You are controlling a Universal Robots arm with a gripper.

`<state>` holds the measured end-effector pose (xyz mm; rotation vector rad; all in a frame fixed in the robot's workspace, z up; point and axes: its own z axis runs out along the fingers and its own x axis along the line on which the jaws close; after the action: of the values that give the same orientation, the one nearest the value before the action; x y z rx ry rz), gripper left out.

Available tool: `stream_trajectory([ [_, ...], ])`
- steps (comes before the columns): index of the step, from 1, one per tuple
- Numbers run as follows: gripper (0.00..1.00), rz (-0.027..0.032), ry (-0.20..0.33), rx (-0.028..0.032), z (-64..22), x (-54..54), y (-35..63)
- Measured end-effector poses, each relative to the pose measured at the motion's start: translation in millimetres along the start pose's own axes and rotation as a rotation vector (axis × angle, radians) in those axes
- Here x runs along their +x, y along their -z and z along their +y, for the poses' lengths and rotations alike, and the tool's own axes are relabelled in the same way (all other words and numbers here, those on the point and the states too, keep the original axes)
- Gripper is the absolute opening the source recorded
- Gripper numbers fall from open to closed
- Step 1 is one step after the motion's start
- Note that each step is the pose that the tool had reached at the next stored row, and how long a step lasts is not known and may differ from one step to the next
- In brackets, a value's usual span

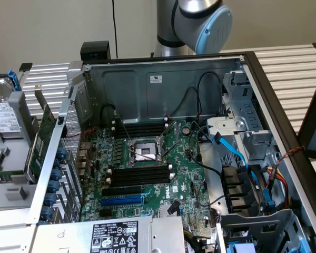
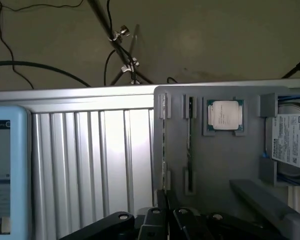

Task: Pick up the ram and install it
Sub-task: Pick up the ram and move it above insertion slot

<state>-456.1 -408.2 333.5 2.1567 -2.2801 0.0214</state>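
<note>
The ram (image 1: 41,142) is a long narrow green board standing on edge in a slot of the grey holder (image 1: 21,179) at the exterior view's left, outside the computer case. In the wrist view I look down on that holder (image 2: 215,165), and the ram (image 2: 163,145) shows as a thin green edge in one slot. My gripper (image 2: 162,202) hangs high above the holder, in line with the other slot, left of that one. Its black fingers (image 2: 155,215) are shut close together, and I see nothing between them. The black memory slots (image 1: 139,175) lie beside the CPU socket (image 1: 145,152) on the motherboard.
The holder also carries a CPU chip (image 2: 225,116) and a hard drive (image 2: 292,142). The open case (image 1: 163,84) has tall metal walls, loose black cables (image 1: 192,105) and a blue cable (image 1: 237,153). A ribbed metal table (image 2: 90,160) surrounds it, and a screen (image 2: 5,170) stands near the holder.
</note>
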Motion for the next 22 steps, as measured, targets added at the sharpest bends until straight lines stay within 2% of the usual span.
stream_trajectory([
  [5,0.12,0.0002,0.0,-0.0026,-11.5,3.8,22.4],
  [15,0.12,-0.0017,0.0,-0.0061,-49.7,12.8,67.4],
  [18,0.12,-0.0016,0.0,-0.0102,-60.5,13.3,76.5],
  [22,0.12,-0.0014,0.003,-0.015,-75.1,12.7,80.4],
])
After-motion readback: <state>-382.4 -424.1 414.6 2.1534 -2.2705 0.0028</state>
